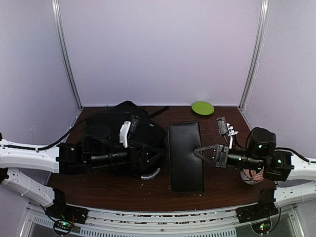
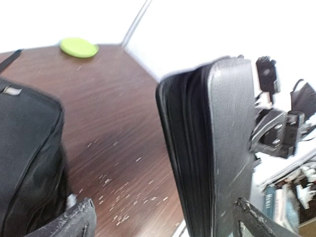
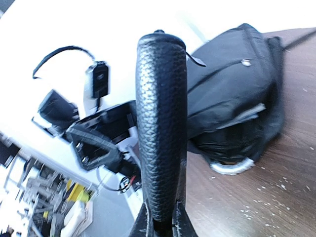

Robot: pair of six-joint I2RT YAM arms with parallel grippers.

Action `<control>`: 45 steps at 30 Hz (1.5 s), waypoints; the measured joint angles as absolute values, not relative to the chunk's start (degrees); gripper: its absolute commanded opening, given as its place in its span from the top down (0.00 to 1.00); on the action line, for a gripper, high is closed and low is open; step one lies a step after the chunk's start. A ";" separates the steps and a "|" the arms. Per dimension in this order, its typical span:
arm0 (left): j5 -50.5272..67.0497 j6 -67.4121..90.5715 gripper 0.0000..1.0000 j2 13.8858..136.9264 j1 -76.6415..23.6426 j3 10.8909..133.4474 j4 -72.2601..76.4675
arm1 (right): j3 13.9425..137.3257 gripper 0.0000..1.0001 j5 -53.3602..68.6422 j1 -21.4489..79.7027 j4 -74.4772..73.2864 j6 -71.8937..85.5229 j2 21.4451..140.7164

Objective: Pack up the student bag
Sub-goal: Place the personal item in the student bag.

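Observation:
The student bag (image 1: pixel 131 129) is a big black fabric bag, slumped at the back left of the table; it also shows in the wrist views (image 2: pixel 29 148) (image 3: pixel 232 94). A slim flat black case (image 1: pixel 186 155) is held up above mid-table between the arms. My left gripper (image 1: pixel 163 154) is open at the case's left edge. In the left wrist view its fingers (image 2: pixel 74 221) stand wide apart, with the case (image 2: pixel 217 148) just inside the right one. My right gripper (image 1: pixel 196 151) is shut on the case's right edge (image 3: pixel 160 123), pinching it at the fingertips (image 3: pixel 160 229).
A green disc (image 1: pixel 202 107) (image 2: pixel 79 48) lies at the back, right of centre. A white curved rim (image 1: pixel 151 174) (image 3: pixel 228 168) shows under the bag's near side. A small round object (image 1: pixel 252 175) sits beneath the right arm. Walls enclose the table on three sides.

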State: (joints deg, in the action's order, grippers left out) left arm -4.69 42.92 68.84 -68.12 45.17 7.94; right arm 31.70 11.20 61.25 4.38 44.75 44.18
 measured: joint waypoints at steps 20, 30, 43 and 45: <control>11.27 43.57 0.03 67.88 -67.20 41.15 32.71 | 31.79 1.00 27.64 61.28 17.41 46.11 46.28; 18.17 45.34 0.73 74.83 -67.07 44.64 35.16 | 32.86 1.00 28.58 61.43 17.80 46.26 49.43; 16.23 46.28 1.00 73.95 -65.43 43.57 38.76 | 32.23 0.16 25.65 61.49 22.90 46.92 47.22; 14.96 46.94 1.00 73.63 -64.79 43.13 40.45 | 30.79 0.15 25.17 61.71 25.50 48.10 47.70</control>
